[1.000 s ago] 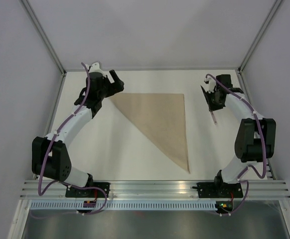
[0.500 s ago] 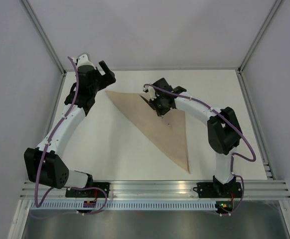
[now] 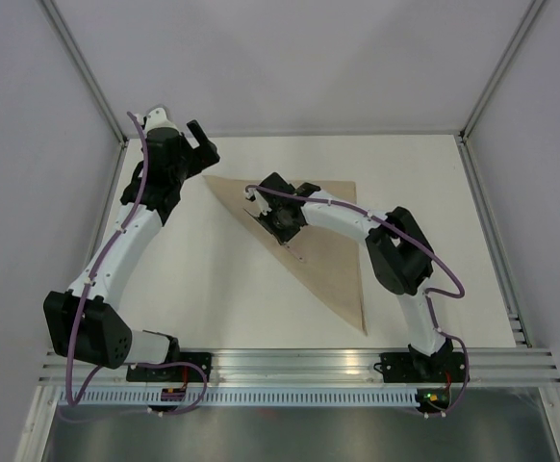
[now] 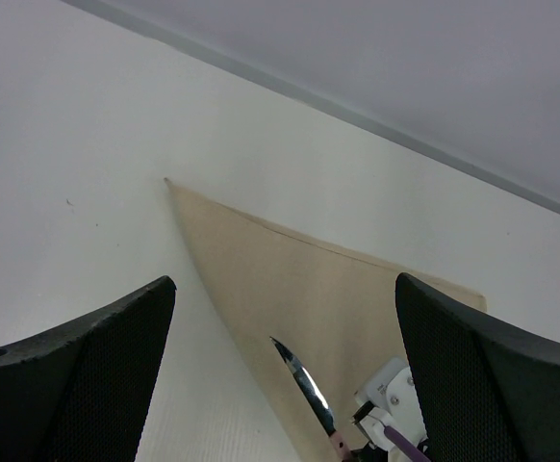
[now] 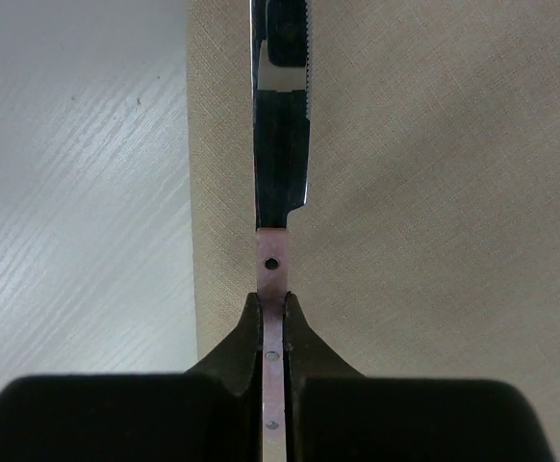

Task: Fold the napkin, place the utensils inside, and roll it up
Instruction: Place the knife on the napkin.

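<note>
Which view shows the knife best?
Right wrist: the knife fills the centre, serrated blade and riveted pink handle sharp, clamped in the right gripper over the napkin. Left wrist catches only the blade at the bottom edge; top external shows a thin sliver.

napkin (image 3: pixel 330 229) folded triangular; right hand (image 3: pixel 280 227) over its diagonal edge
</note>
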`<control>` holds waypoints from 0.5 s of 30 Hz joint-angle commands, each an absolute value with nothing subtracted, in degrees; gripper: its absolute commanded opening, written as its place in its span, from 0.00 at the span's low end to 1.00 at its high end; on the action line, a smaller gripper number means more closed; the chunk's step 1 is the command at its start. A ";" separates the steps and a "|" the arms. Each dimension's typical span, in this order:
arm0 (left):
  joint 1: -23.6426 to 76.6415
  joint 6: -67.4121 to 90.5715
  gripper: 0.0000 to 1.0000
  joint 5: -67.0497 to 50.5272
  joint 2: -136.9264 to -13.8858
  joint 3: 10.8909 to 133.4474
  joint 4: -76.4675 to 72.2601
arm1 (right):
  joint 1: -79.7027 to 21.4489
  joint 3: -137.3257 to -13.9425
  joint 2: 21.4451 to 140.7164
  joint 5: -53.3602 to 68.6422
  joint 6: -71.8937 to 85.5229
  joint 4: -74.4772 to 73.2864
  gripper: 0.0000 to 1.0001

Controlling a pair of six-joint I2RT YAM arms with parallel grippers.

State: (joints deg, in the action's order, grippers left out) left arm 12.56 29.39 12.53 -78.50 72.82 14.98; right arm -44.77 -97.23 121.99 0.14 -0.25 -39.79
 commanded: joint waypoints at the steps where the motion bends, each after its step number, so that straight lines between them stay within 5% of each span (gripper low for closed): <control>1: 12.22 30.06 1.00 13.45 -77.17 75.32 15.73 | -46.14 -98.70 122.17 -2.46 2.72 -40.78 0.01; 15: 11.95 29.71 1.00 13.18 -77.78 75.15 15.82 | -47.55 -98.53 124.28 -2.55 4.83 -39.99 0.01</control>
State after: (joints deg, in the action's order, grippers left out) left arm 12.45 29.39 12.58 -78.50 72.82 15.53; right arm -47.51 -97.23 124.01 -0.43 2.85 -39.79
